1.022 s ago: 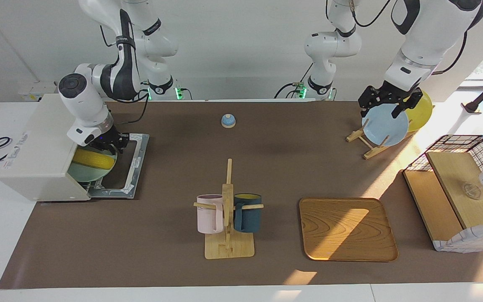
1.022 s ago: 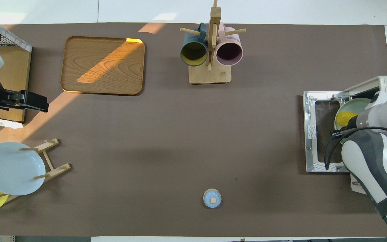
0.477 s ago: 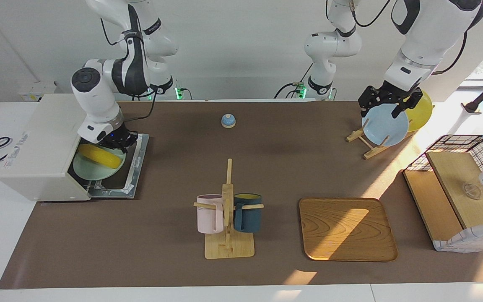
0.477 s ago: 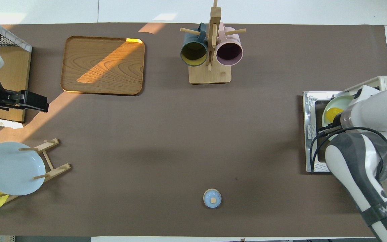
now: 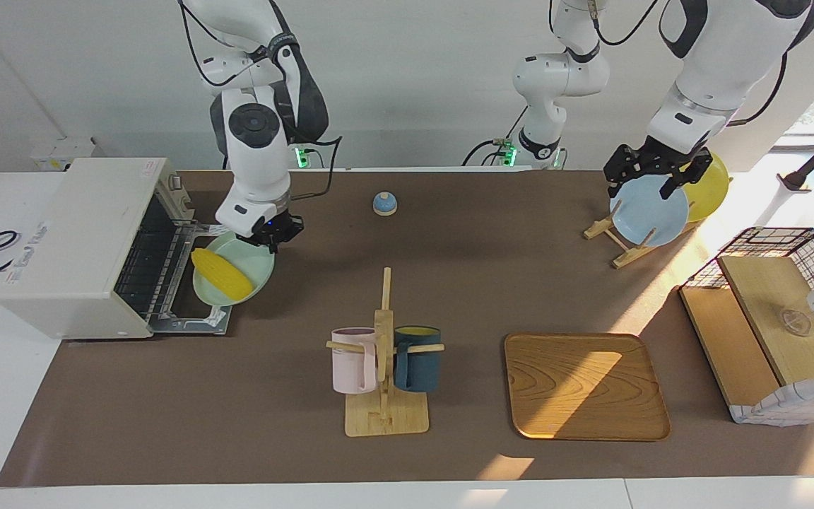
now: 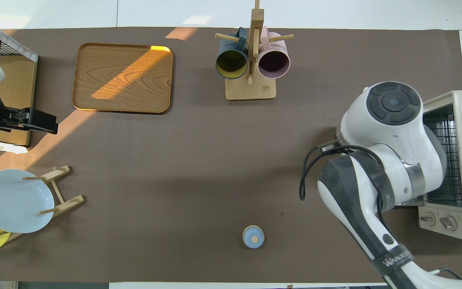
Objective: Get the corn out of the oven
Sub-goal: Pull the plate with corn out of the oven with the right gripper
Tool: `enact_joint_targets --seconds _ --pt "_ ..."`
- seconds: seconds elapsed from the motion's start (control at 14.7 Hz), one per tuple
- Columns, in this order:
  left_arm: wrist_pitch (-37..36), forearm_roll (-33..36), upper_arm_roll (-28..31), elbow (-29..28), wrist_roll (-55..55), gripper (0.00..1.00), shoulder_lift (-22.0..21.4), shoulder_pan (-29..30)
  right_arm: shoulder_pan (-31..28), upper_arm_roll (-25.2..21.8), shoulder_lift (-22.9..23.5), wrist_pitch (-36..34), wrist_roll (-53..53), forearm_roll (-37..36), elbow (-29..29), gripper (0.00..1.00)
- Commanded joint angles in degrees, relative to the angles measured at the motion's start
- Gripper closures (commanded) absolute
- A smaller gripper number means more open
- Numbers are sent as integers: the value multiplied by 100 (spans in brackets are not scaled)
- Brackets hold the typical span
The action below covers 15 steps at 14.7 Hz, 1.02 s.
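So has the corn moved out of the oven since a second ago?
Yes. The corn, on the pale green plate gripped by the right claw, has come out of the oven, now over its open door.

Oven [image 6: 459,160] open, R arm [image 6: 391,160] above.

Brown mat [image 5: 449,283] covering the worktop; all positions given relative to the mug stand [image 5: 384,367]. The wooden mug stand carries 2 mugs on its pegs: a pink mug [image 5: 352,360] toward the right arm's end and a dark blue mug [image 5: 419,358] toward the left arm's end. A small blue bell [image 5: 384,203] lies nearer to the robots than the stand. A wooden tray [image 5: 585,386] lies flat beside the stand toward the left arm's end. Past the tray, a wire basket [image 5: 795,247] holds wooden boards. Nearer to the robots than the tray, a wooden plate rack [image 5: 619,240] holds a light blue plate [image 5: 651,215] and a yellow plate [image 5: 711,187] on edge.
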Motion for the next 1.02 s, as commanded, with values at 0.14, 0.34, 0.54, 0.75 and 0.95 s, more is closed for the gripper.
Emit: enact_joint_targets --seconds 0.14,0.34,0.54,0.75,0.95 --pt "-79 -57 -35 -47 -4 0 -102 77 889 -14 925 -582 1249 -53 1364 100" --pt "-79 -57 -35 -47 -4 0 -102 77 1619 -13 1778 -777 2401 -44 2298 100" --pt "-79 -57 -35 -47 -4 0 -102 77 2041 4 2052 -252 3238 78 2300 100" --pt "-88 -57 -35 -47 -13 0 -102 77 2156 39 2176 433 3458 210 1994 100" --pt "-79 -57 -35 -47 -13 0 -102 15 2148 48 2158 1147 3564 746 1720 100"
